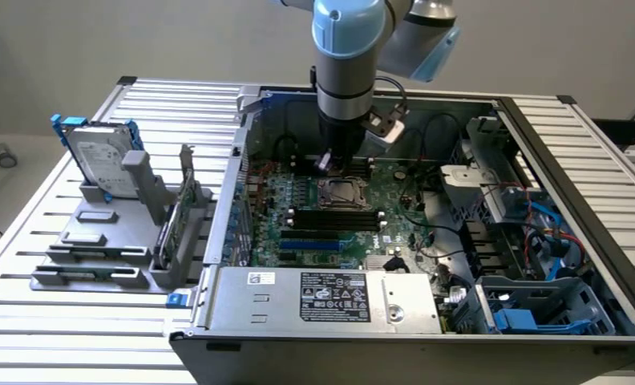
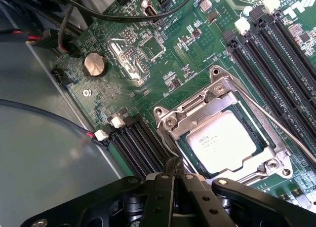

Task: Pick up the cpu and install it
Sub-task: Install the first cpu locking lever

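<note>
Gripper [image 2: 174,169]: nearest the lens; fingers pressed together, nothing held; tips poised just beside one corner of the socket frame [image 2: 192,106].
Table [image 1: 18,265]: slatted metal; bare strips along the exterior view's left edge and along the near edge.
Fixture [image 1: 93,241]: grey rack at the exterior view's left, just beside the case wall; low slots toward the near end.
Hard drive [image 1: 95,156]: upright in a blue frame at the rack's far end, well apart from the arm.
Case [image 1: 224,233]: open on top, walls all round; open room above the board's middle.
Arm [image 1: 348,72]: straight down into the case, over the far side of the socket.
Motherboard [image 2: 148,89]: green, flat on the case floor; coin battery [image 2: 95,64] near one edge.
Memory slots [image 2: 276,49]: black rows on both sides of the socket, unfilled.
cpu [image 2: 222,140]: flat in the socket, printed silver top up, ringed by the metal frame; near the closed fingertips, apart from them.
Power supply [image 1: 333,297]: silver box with a label, along the case's near wall.
Drive cage [image 1: 531,313]: at the exterior view's right, blue tabs and blue cables inside.
</note>
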Robot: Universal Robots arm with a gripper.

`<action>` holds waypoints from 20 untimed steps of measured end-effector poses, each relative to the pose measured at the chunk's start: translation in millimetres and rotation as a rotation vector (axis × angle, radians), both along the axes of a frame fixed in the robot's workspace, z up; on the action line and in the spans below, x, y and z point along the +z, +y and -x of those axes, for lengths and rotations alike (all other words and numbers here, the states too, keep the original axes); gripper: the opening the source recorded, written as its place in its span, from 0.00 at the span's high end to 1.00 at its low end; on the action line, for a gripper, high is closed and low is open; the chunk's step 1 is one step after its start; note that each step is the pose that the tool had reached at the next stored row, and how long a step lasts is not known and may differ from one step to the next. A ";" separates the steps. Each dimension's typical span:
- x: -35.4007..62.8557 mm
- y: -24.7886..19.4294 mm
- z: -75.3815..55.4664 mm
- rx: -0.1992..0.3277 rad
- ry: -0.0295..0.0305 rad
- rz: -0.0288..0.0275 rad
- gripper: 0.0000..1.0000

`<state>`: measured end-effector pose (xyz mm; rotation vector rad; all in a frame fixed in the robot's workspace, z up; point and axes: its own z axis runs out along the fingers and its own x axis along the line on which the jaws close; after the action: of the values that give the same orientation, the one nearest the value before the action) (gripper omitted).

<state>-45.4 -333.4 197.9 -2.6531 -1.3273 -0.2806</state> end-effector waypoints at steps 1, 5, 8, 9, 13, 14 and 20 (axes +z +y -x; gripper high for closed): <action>0.7 0.0 0.0 0.000 0.0000 0.0000 0.89; 1.1 0.0 0.0 0.000 -0.0002 -0.0002 0.89; 1.2 0.0 0.0 0.000 0.0000 0.0000 0.89; 1.2 0.0 0.0 0.000 0.0000 0.0001 0.89; 1.1 0.0 0.3 0.000 -0.0001 0.0001 0.89; 1.0 0.1 0.4 0.000 0.0000 0.0001 0.89; 0.8 1.1 1.1 0.000 -0.0001 0.0002 0.89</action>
<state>-46.5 -332.3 198.7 -2.6532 -1.3276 -0.2807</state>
